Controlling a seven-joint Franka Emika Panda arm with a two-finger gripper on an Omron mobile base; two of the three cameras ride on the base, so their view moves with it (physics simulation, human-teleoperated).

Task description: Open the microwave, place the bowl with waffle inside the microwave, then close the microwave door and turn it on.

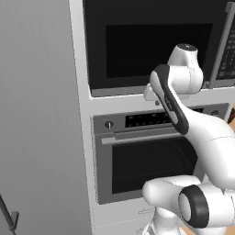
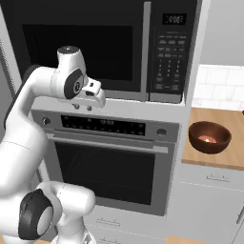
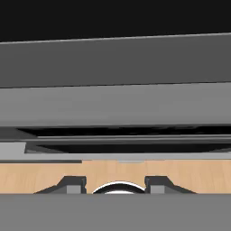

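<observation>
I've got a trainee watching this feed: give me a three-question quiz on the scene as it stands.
1. True or false: the microwave door is shut.
2. Where does the bowl rest?
A. On the wooden counter
B. Inside the microwave
C. In the tool
3. Fill in: the waffle lies inside the ____.

Key: 1 true; 2 A; 3 bowl.

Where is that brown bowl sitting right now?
In the right base view the bowl sits on the wooden counter at the right, beside the oven and below the microwave keypad.
</observation>
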